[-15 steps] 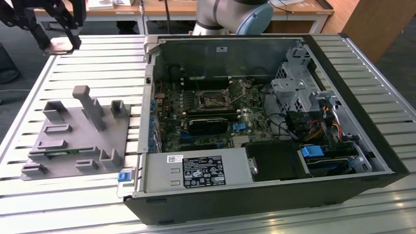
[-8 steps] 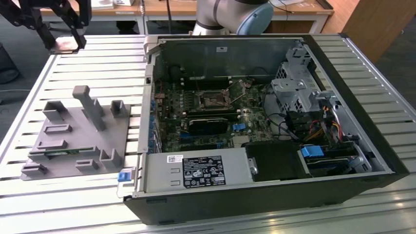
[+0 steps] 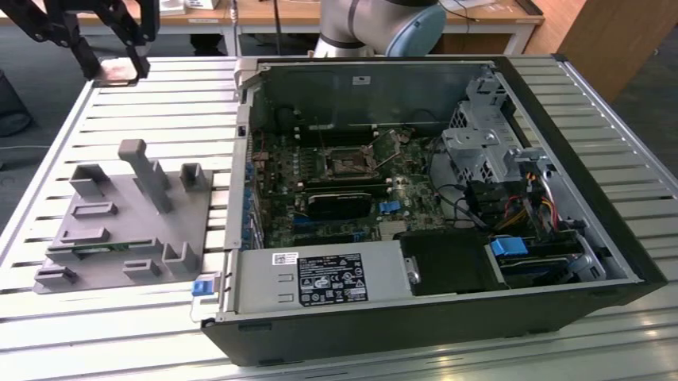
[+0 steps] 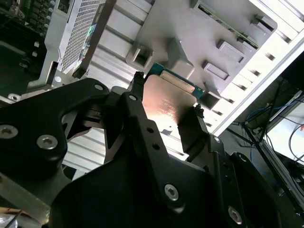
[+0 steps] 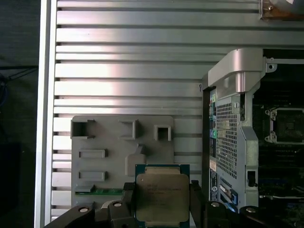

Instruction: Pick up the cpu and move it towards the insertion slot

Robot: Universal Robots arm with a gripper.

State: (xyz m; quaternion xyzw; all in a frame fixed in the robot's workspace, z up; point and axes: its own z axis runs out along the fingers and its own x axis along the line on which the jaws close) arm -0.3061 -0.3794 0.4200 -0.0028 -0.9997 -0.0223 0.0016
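Note:
My gripper (image 3: 110, 65) is shut on the cpu (image 3: 117, 75), a small pale square chip, at the exterior view's far left, well away from the open computer case (image 3: 593, 111). In both wrist views the cpu (image 5: 161, 197) (image 4: 168, 102) shows its silvery top and greenish rim, clamped between two black fingers (image 5: 127, 195) on opposite edges and held off the table. The insertion slot (image 3: 344, 164), a dark square socket with a shiny metal frame, lies on the motherboard inside the case; it is also in the first wrist view, as the insertion slot (image 5: 287, 124).
A grey plastic fixture (image 3: 127, 214) with posts and recesses stands on the slatted metal table (image 3: 159, 103), with a green memory stick (image 5: 107, 191) lying in it. The case's raised wall (image 3: 246, 143) stands between fixture and motherboard. Cables and a drive cage (image 3: 482, 151) crowd the case's right.

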